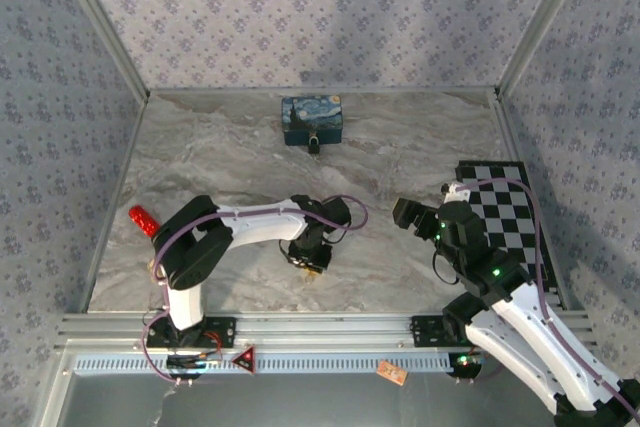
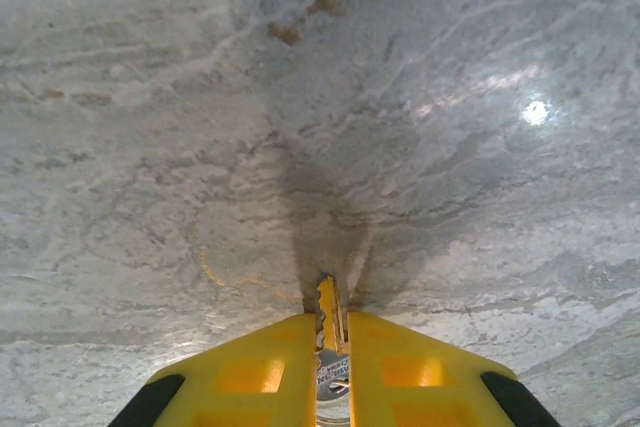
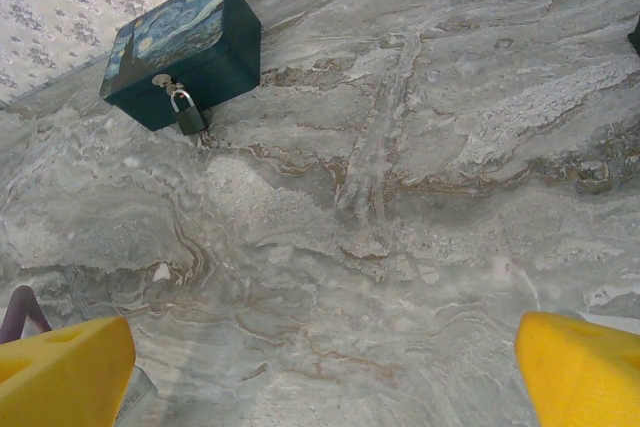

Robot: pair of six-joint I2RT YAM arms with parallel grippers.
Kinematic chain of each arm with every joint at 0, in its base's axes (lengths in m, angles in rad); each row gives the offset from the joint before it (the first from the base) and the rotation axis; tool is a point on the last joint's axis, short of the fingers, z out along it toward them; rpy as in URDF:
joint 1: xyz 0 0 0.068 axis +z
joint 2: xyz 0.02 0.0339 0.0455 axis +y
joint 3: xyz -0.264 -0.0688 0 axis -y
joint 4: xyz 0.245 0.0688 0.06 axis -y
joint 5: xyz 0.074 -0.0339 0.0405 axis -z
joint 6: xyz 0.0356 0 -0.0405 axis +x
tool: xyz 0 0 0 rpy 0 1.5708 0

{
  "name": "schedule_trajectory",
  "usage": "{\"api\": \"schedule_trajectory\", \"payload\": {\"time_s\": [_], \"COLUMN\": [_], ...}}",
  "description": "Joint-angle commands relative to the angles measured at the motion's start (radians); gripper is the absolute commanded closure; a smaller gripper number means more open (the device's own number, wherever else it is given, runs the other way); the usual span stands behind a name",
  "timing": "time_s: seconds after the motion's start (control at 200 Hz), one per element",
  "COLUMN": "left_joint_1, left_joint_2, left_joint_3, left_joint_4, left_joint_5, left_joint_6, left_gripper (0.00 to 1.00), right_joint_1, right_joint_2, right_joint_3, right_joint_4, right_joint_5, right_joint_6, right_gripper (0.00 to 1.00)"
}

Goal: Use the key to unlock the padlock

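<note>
My left claw (image 2: 330, 322) was still slightly open around the key (image 2: 328, 302). Most of the key was buried between the fingers (image 2: 262, 372), with only its toothed blade poking forward over the table (image 2: 150, 147). That arm (image 1: 250, 219) was folded low, wrist bent down. My right claw (image 3: 322, 339) hung released. Far ahead-left of it, the small padlock (image 3: 188, 117) dangled from the box (image 3: 185, 32).
</note>
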Motion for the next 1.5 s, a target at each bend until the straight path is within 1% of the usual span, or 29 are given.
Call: {"api": "schedule_trajectory", "payload": {"time_s": [0.0, 0.08, 0.16, 0.26, 0.325, 0.49, 0.585, 0.74, 0.785, 0.88, 1.159, 1.499], "left_joint_1": [-0.024, -0.036, -0.046, -0.056, -0.059, -0.064, -0.065, -0.069, -0.069, -0.07, -0.091, -0.093], "left_joint_2": [0.008, 0.01, 0.019, 0.016, 0.011, 0.026, 0.03, 0.062, 0.075, 0.091, 0.071, 0.027], "left_joint_3": [0.022, 0.034, 0.054, 0.067, 0.061, 0.042, 0.028, 0.053, 0.059, 0.057, 0.057, 0.065], "left_joint_4": [-0.004, -0.014, -0.057, -0.117, -0.127, -0.118, -0.08, -0.058, -0.061, -0.077, -0.093, -0.085], "left_joint_5": [0.015, 0.008, -0.018, -0.063, -0.075, -0.059, -0.043, -0.02, -0.015, -0.019, -0.03, -0.094], "left_joint_6": [-0.006, -0.008, -0.011, -0.022, -0.032, -0.04, -0.039, -0.033, -0.032, -0.034, -0.034, -0.042], "left_gripper": [0.87, 0.86, 0.79, 0.77, 0.77, 0.72, 0.7, 0.67, 0.68, 0.73, 0.85, 0.9], "right_joint_1": [0.006, 0.006, 0.007, 0.007, 0.006, 0.006, 0.006, 0.006, 0.006, 0.006, 0.006, 0.007], "right_joint_2": [-0.009, -0.009, -0.009, -0.009, -0.009, -0.009, -0.009, -0.01, -0.01, -0.013, -0.018, -0.026], "right_joint_3": [-0.016, -0.019, -0.019, -0.019, -0.021, -0.017, -0.016, -0.016, -0.015, -0.012, -0.026, -0.032], "right_joint_4": [0.009, 0.013, 0.012, 0.01, 0.012, 0.017, 0.015, 0.013, 0.011, 0.005, 0.006, 0.009], "right_joint_5": [0.025, 0.025, 0.024, 0.024, 0.023, 0.021, 0.019, 0.019, 0.019, 0.022, 0.025, 0.024], "right_joint_6": [0.016, 0.018, 0.018, 0.018, 0.018, 0.015, 0.012, 0.01, 0.01, 0.009, 0.015, 0.021], "right_gripper": [0.0, 0.0, 0.0, 0.0, 0.0, 0.0, 0.0, 0.0, 0.0, 0.0, 0.0, 0.0]}}
